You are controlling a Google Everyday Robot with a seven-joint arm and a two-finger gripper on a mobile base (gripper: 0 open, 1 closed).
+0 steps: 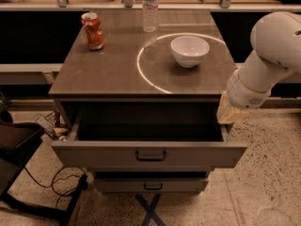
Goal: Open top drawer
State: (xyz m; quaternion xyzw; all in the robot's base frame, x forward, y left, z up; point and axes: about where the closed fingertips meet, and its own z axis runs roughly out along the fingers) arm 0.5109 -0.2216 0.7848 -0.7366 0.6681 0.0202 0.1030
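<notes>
The top drawer (94,155) of the grey cabinet stands pulled far out toward me. Its wide grey front carries a small dark bar handle (150,155) at the centre, and the deep box inside (148,124) is dark with nothing showing in it. My white arm (268,55) comes in from the upper right. My gripper (229,112), a tan end piece, hangs at the cabinet's front right corner, just above the drawer's right side wall and away from the handle.
On the cabinet top (108,69) stand a dented red can (93,30), a clear water bottle (150,7) and a white bowl (189,50). A narrower lower drawer (150,185) is shut. A dark chair (14,147) and cables (61,180) lie at the left; blue floor tape (149,211) below.
</notes>
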